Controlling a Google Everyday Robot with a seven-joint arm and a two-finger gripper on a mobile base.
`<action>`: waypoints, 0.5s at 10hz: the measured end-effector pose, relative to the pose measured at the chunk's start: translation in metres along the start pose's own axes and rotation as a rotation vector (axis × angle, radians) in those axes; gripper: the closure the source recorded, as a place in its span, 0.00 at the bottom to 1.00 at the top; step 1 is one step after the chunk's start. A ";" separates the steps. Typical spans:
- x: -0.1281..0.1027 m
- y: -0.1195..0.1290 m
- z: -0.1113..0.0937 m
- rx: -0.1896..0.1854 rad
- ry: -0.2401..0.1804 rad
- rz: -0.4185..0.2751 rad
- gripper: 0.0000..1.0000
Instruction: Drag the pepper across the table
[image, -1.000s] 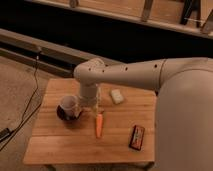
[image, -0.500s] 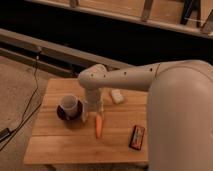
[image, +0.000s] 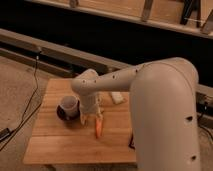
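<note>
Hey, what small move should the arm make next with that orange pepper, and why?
Likely press the pincer down onto the pepper: it hangs right at the pepper's far end, and the pepper lies flat on the table, ready to be dragged.

The pepper (image: 98, 128) is a small, slim orange vegetable, carrot-like and tapered, lying flat on the table (image: 55, 145) near its middle. Its narrow tip points toward the near edge and its upper end sits right beneath the gripper (image: 92, 118), which hangs low over the centre of the tabletop; whether they touch I cannot tell. The table is a small, roughly square top of light-brown wood, with plank lines running across it, far larger than the pepper.
</note>
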 end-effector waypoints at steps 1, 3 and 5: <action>0.000 0.001 0.004 0.009 0.001 0.002 0.35; 0.002 0.002 0.011 0.023 0.006 0.006 0.35; 0.006 -0.001 0.016 0.025 0.012 0.020 0.35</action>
